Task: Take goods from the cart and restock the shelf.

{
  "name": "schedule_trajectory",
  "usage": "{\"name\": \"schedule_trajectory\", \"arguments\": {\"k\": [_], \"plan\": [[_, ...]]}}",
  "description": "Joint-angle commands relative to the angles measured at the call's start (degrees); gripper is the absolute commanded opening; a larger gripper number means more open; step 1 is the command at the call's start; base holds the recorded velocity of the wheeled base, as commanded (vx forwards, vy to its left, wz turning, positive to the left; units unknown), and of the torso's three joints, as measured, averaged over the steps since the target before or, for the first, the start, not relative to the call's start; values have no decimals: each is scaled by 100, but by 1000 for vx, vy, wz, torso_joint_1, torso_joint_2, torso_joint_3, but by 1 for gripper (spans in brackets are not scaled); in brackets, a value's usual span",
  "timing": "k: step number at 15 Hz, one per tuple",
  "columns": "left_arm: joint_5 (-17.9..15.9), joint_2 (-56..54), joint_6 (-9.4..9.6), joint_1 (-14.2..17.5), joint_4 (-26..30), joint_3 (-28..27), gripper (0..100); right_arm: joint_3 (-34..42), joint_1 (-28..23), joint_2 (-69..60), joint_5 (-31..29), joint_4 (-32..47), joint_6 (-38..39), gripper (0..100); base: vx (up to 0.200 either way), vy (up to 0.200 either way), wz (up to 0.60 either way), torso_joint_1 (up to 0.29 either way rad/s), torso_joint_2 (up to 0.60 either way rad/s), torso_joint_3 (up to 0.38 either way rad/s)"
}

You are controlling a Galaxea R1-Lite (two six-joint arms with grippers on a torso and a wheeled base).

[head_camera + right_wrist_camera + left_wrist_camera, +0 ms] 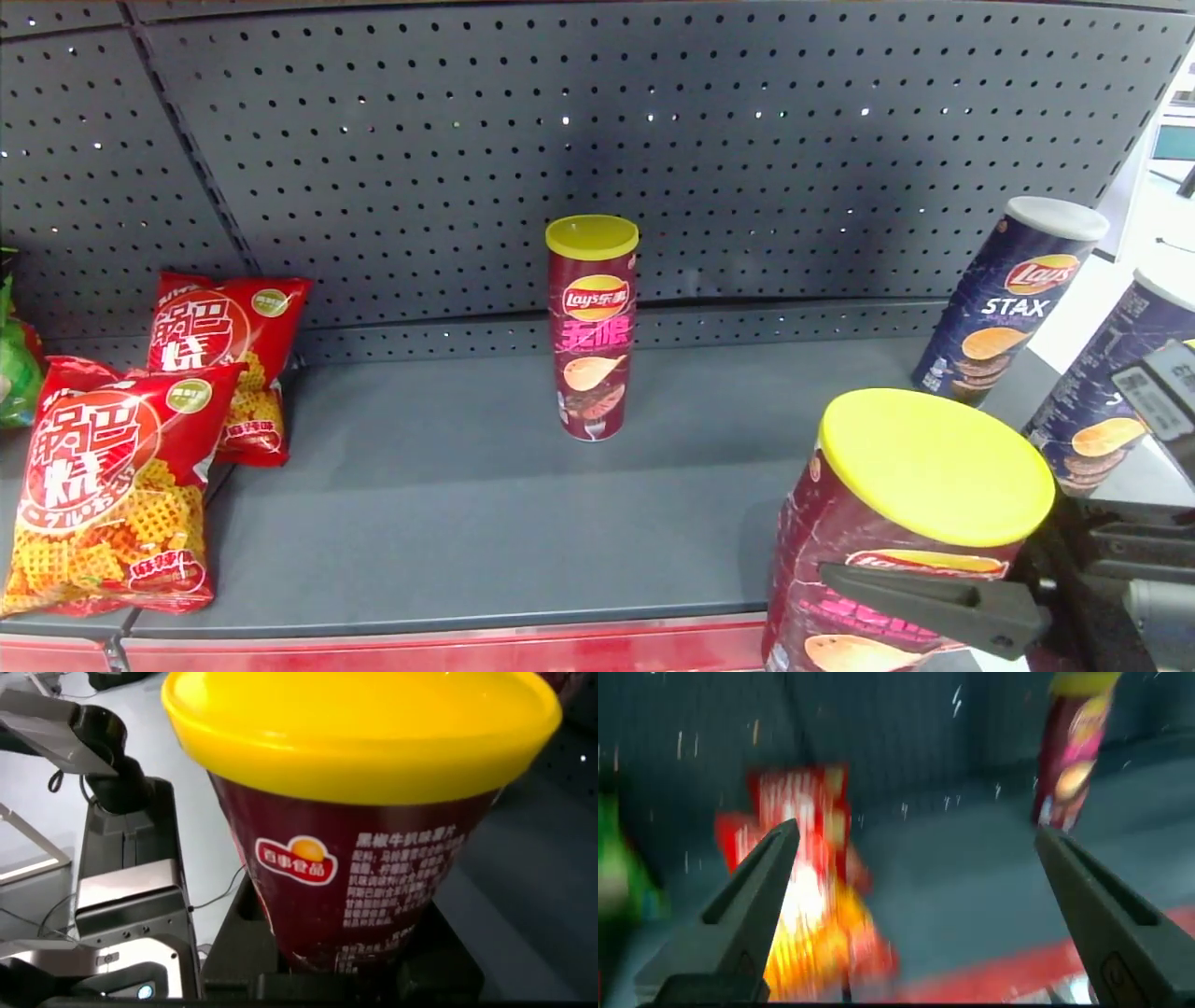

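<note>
My right gripper (920, 607) is shut on a maroon chips can with a yellow lid (920, 523) at the lower right, in front of the shelf's front edge. The right wrist view has this can (374, 859) close up and upright between the jaws. A matching maroon can (592, 327) stands upright in the middle of the grey shelf board (448, 504), near the pegboard back. In the left wrist view my left gripper (915, 835) is open and holds nothing. Beyond it are the red snack bags (808, 877) and the standing can (1074, 756).
Two red snack bags (112, 485) (233, 355) lie at the shelf's left, with a green bag (14, 364) at the far left edge. Two dark blue chips cans (1013, 299) (1111, 392) stand at the right. The shelf has a red front lip (448, 649).
</note>
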Motion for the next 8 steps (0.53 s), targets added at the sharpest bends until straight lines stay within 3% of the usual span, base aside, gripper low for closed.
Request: {"name": "schedule_trajectory", "arguments": {"k": [1,2,3,6,8], "plan": [[-520,2180,445,-320,-859,-1182,100,-79,3,192,-2,8,-3,0,0,0,0,0,0,0],[-906,2795,797,-1340,-973,-1094,100,-123,-6,254,-2,-1,5,0,0,0,0,0,0,0],[-898,2971,788,-1867,-964,-892,100,-132,3,263,-2,-1,5,0,0,0,0,0,0,0],[-1399,3815,858,-1937,-1035,-848,100,-132,-6,245,-2,-1,14,0,0,0,0,0,0,0],[-1407,4439,1008,-1937,-1351,-963,100,-114,-15,236,-2,-1,41,0,0,0,0,0,0,0]]}}
